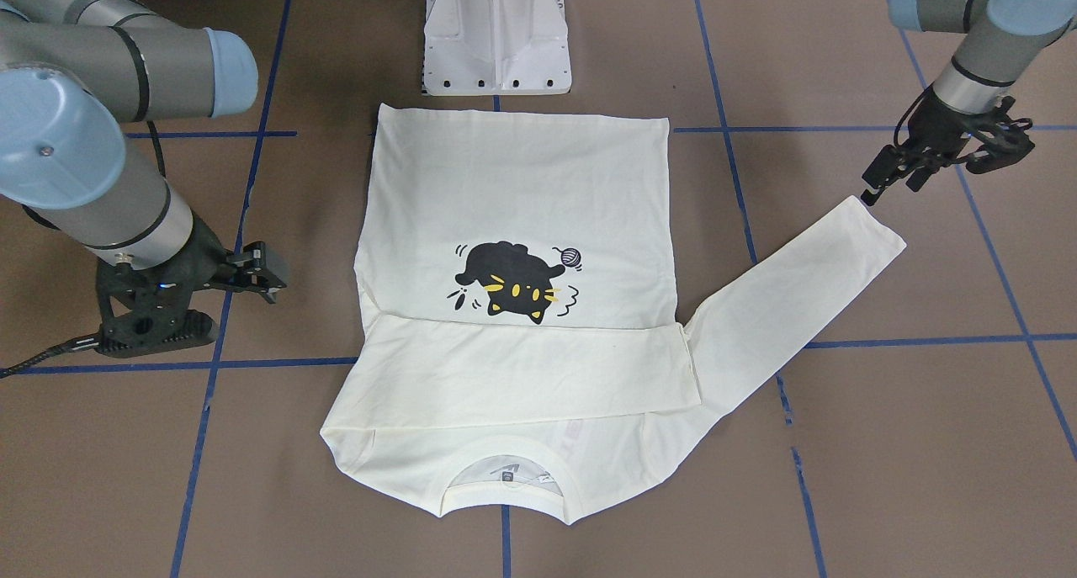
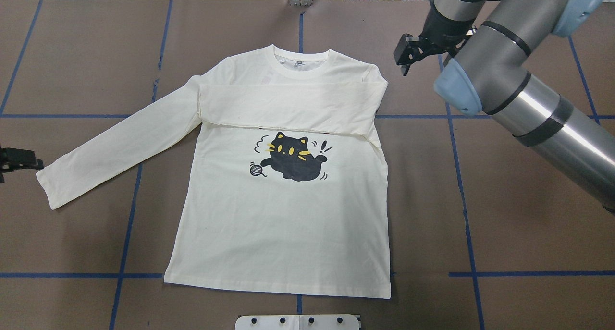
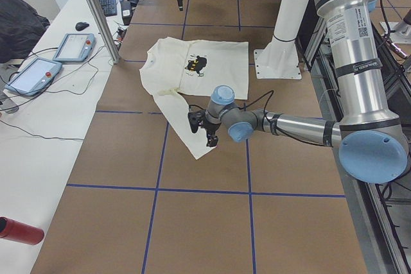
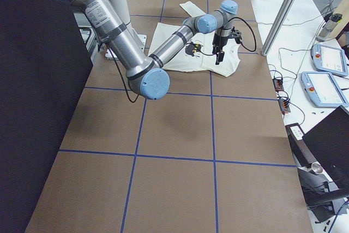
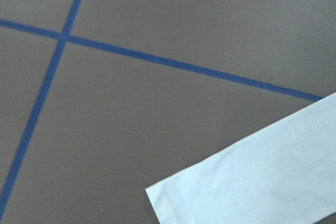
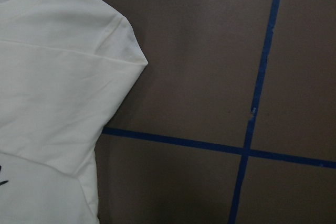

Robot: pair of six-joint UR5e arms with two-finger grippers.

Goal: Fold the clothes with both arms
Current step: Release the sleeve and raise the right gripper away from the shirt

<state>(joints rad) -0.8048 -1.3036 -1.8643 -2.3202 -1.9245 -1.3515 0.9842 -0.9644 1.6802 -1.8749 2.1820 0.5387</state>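
The cream long-sleeved T-shirt [image 2: 288, 214] lies flat on the brown table, cat print [image 2: 290, 157] facing up. One sleeve [image 2: 288, 104] is folded across the chest. The other sleeve [image 2: 115, 152] stretches out sideways, and its cuff [image 5: 262, 177] shows in the left wrist view. My left gripper [image 1: 893, 176] hovers open just beyond that cuff, holding nothing. My right gripper [image 2: 407, 56] is open and empty, off the shirt beside the shoulder [image 6: 58, 77] of the folded sleeve. In the front-facing view the right gripper [image 1: 262, 273] is low beside the shirt's edge.
The white pedestal base [image 1: 496, 35] stands just past the shirt's hem. Blue tape lines [image 2: 461, 176] cross the brown table. Beside the left end, a white side table holds control tablets [image 3: 38, 72], a metal post [image 3: 96, 11] and a red cylinder [image 3: 19, 230].
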